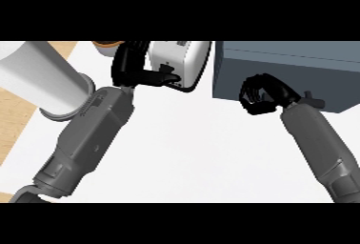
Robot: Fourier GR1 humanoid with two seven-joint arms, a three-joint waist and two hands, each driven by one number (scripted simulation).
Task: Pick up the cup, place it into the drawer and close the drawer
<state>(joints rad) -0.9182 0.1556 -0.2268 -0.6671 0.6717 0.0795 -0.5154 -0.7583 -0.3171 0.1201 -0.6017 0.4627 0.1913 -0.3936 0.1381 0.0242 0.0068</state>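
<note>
Left of L forearm (91, 138) white cylinder (42, 71), R hand (262, 94) curled against grey drawer (295, 62), L hand (131, 62) open beside white appliance (181, 57)

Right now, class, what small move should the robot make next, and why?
Probably move the left hand to the cup and grasp it. The left robot hand is open and not holding it, and the grey drawer unit stands to its right. The right robot hand, curled and holding nothing, sits at that unit's front. Whether the drawer is open cannot be told from this view.
</note>
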